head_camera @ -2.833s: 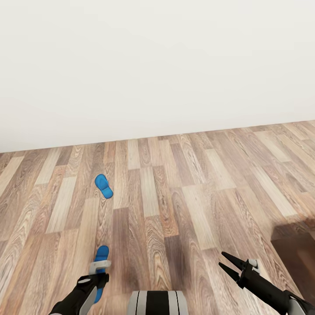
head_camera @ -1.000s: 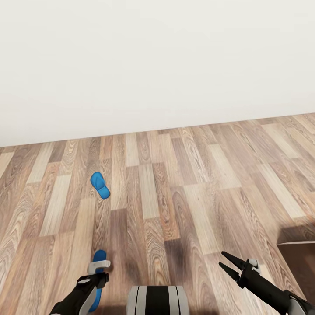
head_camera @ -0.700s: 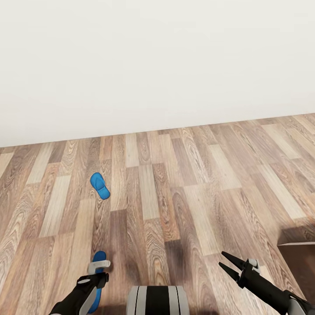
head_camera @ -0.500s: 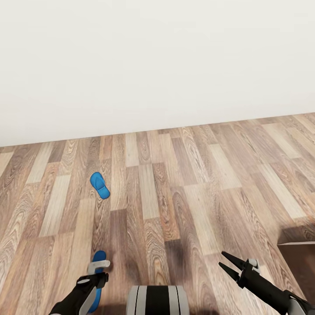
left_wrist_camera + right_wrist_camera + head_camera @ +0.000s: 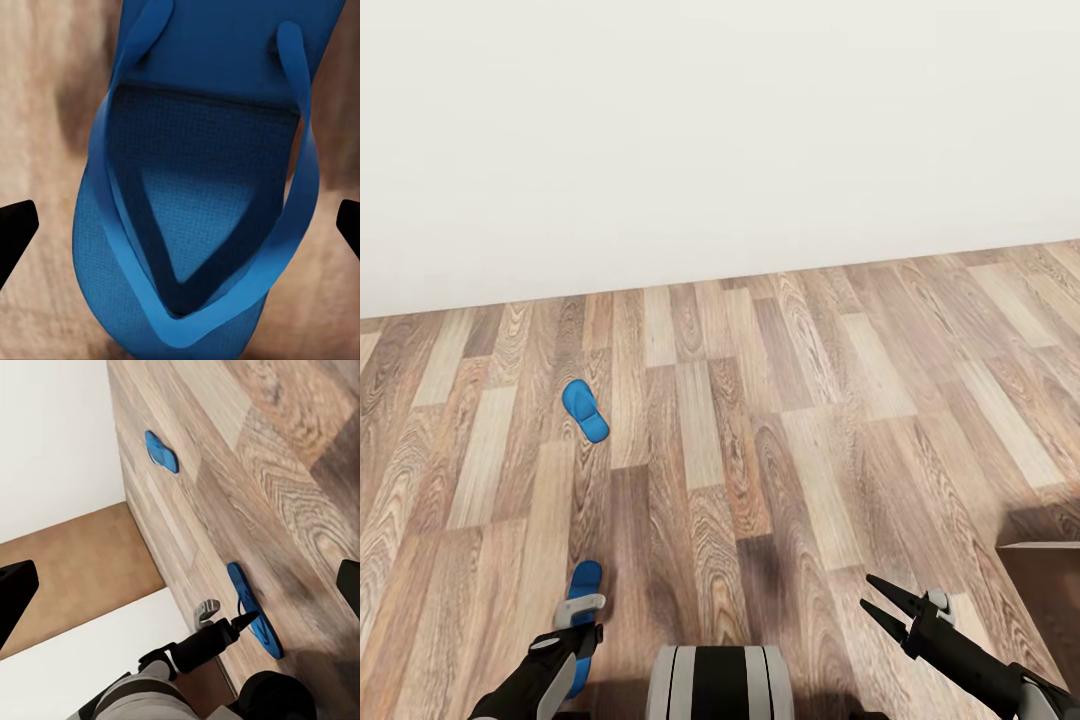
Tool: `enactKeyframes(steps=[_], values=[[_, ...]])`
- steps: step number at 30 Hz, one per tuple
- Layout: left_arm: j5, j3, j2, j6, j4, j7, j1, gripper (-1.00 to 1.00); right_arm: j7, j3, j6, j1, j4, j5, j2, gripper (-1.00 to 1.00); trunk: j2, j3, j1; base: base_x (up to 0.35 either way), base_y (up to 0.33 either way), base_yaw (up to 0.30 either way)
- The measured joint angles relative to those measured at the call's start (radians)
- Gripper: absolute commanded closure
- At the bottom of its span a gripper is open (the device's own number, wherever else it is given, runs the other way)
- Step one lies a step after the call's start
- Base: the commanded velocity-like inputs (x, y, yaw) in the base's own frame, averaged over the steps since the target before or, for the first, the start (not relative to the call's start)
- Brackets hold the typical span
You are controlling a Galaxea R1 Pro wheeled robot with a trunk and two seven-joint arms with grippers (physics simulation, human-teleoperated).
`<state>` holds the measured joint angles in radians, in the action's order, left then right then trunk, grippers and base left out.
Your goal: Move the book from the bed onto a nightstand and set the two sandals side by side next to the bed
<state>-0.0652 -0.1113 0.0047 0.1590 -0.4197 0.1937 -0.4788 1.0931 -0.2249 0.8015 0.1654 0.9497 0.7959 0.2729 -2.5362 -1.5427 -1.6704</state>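
Note:
Two blue sandals lie on the wood-plank floor. The far sandal (image 5: 585, 411) (image 5: 161, 451) rests alone toward the white wall. The near sandal (image 5: 584, 582) (image 5: 202, 187) (image 5: 253, 611) lies just ahead of my base. My left gripper (image 5: 586, 620) (image 5: 180, 229) hangs open directly over it, one black fingertip on each side of the sole, and I cannot tell whether it touches. My right gripper (image 5: 885, 605) is open with nothing between its fingers, held low at the right. The book, the bed and the nightstand are out of view.
A white wall (image 5: 720, 130) bounds the floor beyond the far sandal. A dark brown wooden corner (image 5: 1050, 585) juts in at the lower right, close to my right arm. Bare plank floor (image 5: 780, 420) stretches between the sandals and that corner.
The whole picture has shifted slightly upward, so the camera moved. My left gripper stays over the near sandal; the right arm and both sandals have not visibly moved.

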Motion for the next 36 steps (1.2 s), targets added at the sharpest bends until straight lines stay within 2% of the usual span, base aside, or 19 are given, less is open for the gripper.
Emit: enactKeyframes(steps=[15, 21, 29, 30, 36], values=[[0.0, 0.001, -0.002, 0.0, 0.0, 0.0, 0.0, -1.0, 0.0, 0.001, 0.0, 0.0, 0.002, 0.0, 0.0, -1.0, 0.0, 0.0, 0.0, 0.0, 0.0, 0.0], [0.0, 0.001, -0.002, 0.0, 0.0, 0.0, 0.0, -1.0, 0.0, 0.0, 0.001, 0.0, 0.003, 0.0, 0.0, -1.0, -0.001, -0.023, -0.003, 0.0, 0.0, 0.0], [0.001, 0.001, -0.002, 0.0, 0.0, 0.0, 0.0, -1.0, 0.0, 0.001, 0.001, 0.0, 0.004, 0.0, 0.0, -1.0, -0.001, -0.023, -0.003, 0.0, 0.0, 0.0], [0.001, 0.001, -0.002, 0.0, 0.0, 0.0, 0.0, 1.0, 0.0, 0.001, 0.001, 0.0, 0.004, 0.0, 0.0, -1.0, -0.001, -0.023, -0.003, 0.0, 0.0, 0.0], [0.001, 0.0, -0.002, 0.0, 0.0, 0.002, 0.0, 1.0, 0.0, 0.001, 0.001, 0.0, 0.005, 0.0, 0.0, -1.0, -0.001, -0.023, -0.003, 0.0, 0.0, 0.0]])
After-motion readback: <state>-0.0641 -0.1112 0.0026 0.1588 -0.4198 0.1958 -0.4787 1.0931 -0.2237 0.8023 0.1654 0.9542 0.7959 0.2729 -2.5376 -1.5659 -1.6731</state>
